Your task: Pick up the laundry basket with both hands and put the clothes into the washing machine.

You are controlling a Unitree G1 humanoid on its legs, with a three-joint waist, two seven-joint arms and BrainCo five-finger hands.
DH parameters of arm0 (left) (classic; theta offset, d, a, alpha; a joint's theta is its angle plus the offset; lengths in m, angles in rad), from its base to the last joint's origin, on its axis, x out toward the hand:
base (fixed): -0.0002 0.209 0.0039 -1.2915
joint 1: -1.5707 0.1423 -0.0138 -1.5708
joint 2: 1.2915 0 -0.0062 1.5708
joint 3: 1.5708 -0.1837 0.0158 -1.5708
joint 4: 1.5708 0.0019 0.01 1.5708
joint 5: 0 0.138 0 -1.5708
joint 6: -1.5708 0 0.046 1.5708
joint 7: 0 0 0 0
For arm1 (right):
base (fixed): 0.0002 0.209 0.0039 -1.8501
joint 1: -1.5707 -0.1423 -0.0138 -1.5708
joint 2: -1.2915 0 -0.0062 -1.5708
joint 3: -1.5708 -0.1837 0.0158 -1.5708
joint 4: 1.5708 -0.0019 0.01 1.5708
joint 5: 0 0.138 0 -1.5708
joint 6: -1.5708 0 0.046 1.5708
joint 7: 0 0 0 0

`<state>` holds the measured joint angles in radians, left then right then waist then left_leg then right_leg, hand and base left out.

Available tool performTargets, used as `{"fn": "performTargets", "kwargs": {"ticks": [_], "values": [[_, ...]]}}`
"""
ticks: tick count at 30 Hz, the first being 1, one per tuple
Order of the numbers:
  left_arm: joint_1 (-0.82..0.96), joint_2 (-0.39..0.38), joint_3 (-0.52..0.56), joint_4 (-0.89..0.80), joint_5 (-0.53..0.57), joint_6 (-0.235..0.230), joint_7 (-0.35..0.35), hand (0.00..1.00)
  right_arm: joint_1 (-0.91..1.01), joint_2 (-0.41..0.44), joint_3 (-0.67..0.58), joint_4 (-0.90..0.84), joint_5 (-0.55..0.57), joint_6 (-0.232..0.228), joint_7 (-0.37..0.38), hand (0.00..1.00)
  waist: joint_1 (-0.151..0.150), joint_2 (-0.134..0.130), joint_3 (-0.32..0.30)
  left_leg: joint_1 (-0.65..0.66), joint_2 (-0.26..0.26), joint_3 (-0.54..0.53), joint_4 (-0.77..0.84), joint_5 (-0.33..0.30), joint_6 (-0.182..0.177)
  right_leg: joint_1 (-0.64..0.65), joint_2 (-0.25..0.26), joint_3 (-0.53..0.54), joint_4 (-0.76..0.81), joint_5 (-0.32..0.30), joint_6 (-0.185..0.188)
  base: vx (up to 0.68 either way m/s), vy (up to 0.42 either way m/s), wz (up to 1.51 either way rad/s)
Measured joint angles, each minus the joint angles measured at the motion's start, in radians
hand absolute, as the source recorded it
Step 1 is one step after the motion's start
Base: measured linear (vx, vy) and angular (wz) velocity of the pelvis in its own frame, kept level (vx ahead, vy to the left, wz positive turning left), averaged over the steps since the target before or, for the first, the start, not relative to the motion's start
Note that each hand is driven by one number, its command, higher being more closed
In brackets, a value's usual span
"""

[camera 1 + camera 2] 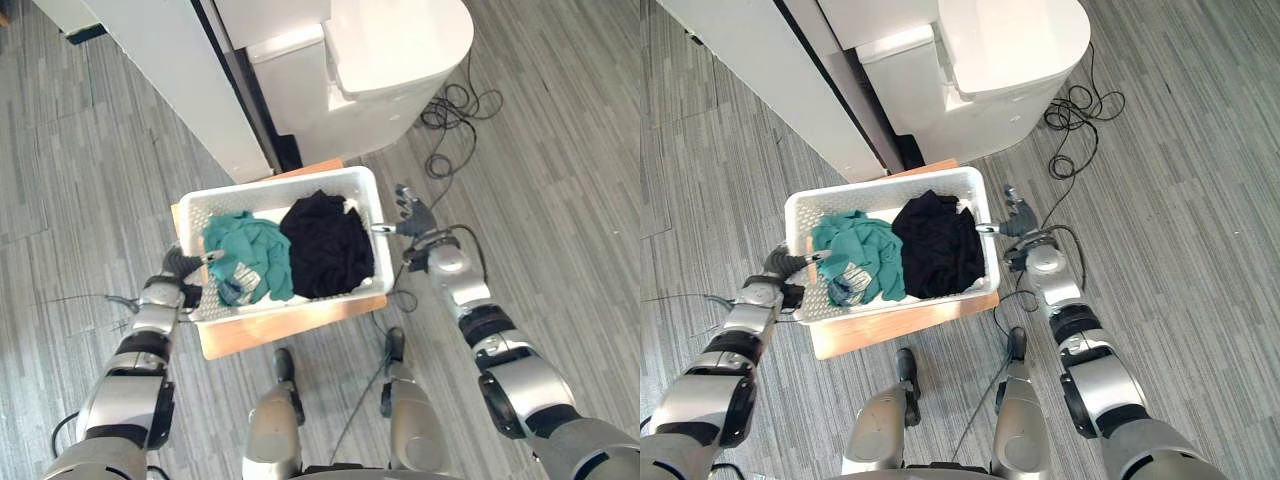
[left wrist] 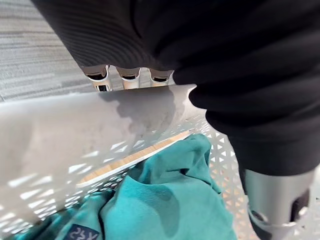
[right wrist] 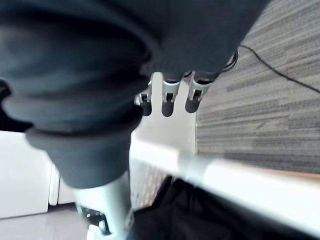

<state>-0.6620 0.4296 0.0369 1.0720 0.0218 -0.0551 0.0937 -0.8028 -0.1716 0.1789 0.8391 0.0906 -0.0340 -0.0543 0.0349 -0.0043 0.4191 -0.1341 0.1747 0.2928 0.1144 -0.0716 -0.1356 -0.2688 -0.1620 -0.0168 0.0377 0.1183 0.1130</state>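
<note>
A grey, plank-patterned floor [image 1: 560,150] is seen from above, with a white washing machine [image 1: 400,60] at the far side and a tall white panel [image 1: 170,70] just beside it. In front of the machine a low wooden board [image 1: 270,328] is placed, and the white perforated laundry basket [image 1: 262,198] is seen on it, with the board's edge showing along the near side. Two piles of clothes are held in the basket: a teal garment [image 1: 255,258] towards the robot's left and a black garment [image 1: 325,245] towards its right, the two touching in the middle.

The left hand [image 1: 183,270] is set at the basket's left rim, over the teal garment; it is not closed on the rim. The right hand [image 1: 412,218] is set at the basket's right rim. Its fingers [image 3: 169,102] are held fairly straight and apart outside the wall, while its thumb [image 3: 107,205] is placed on the inner side, so that the rim lies between them without being clamped.
</note>
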Motion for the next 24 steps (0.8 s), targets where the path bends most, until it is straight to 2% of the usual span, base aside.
{"fn": "performTargets", "kwargs": {"ticks": [8, 12, 16, 18, 22, 23, 24], "values": [[-0.015, -0.038, 0.000, 0.002, -0.061, 0.005, 0.046, 0.00, -0.058, 0.010, -0.003, 0.103, -0.076, 0.007, 0.000, 0.00, -0.004, 0.000, 0.010, -0.005, 0.000, 0.002, -0.013, 0.018, -0.002, -0.003, 0.003, 0.001, -0.012, 0.010, 0.003, -0.04, -0.010, 0.01], [-0.025, -0.057, 0.000, -0.004, -0.095, -0.023, 0.052, 0.00, -0.062, 0.022, -0.065, 0.215, -0.118, 0.027, 0.018, 0.00, 0.003, 0.000, 0.011, -0.028, -0.002, -0.023, -0.030, 0.037, -0.005, -0.013, 0.002, -0.017, -0.026, 0.018, 0.005, -0.02, -0.005, 0.12], [-0.027, -0.061, 0.000, -0.004, -0.108, -0.029, 0.054, 0.00, -0.062, 0.029, -0.108, 0.230, -0.134, 0.030, 0.017, 0.00, -0.001, 0.003, 0.012, -0.035, -0.002, -0.042, -0.046, 0.052, -0.004, -0.015, 0.002, -0.036, -0.026, 0.019, 0.005, -0.01, -0.002, 0.14], [-0.010, -0.067, -0.012, 0.011, -0.126, -0.006, 0.053, 0.00, -0.058, 0.034, -0.135, 0.235, -0.140, 0.026, 0.016, 0.00, -0.007, 0.003, 0.012, -0.042, -0.003, -0.051, -0.046, 0.054, -0.004, -0.015, -0.001, -0.045, -0.026, 0.019, 0.005, -0.01, 0.010, 0.12], [0.034, -0.070, -0.030, -0.002, -0.131, -0.010, 0.053, 0.00, -0.043, 0.035, -0.150, 0.235, -0.141, 0.015, 0.011, 0.00, -0.010, 0.006, 0.014, -0.045, -0.004, -0.057, -0.047, 0.056, -0.003, -0.015, -0.002, -0.052, -0.026, 0.018, 0.006, 0.00, 0.011, 0.04], [0.036, -0.071, -0.031, -0.002, -0.132, -0.009, 0.053, 0.00, -0.043, 0.035, -0.150, 0.235, -0.141, 0.013, 0.011, 1.00, -0.011, 0.007, 0.014, -0.045, -0.004, -0.058, -0.048, 0.057, -0.004, -0.015, -0.002, -0.053, -0.026, 0.018, 0.006, -0.01, 0.012, 0.05], [0.041, -0.071, -0.032, -0.002, -0.138, -0.009, 0.053, 0.00, -0.042, 0.035, -0.150, 0.234, -0.141, 0.010, 0.011, 1.00, -0.014, 0.008, 0.015, -0.046, -0.005, -0.060, -0.049, 0.058, -0.004, -0.014, -0.003, -0.055, -0.026, 0.018, 0.006, -0.01, 0.013, 0.04]]}}
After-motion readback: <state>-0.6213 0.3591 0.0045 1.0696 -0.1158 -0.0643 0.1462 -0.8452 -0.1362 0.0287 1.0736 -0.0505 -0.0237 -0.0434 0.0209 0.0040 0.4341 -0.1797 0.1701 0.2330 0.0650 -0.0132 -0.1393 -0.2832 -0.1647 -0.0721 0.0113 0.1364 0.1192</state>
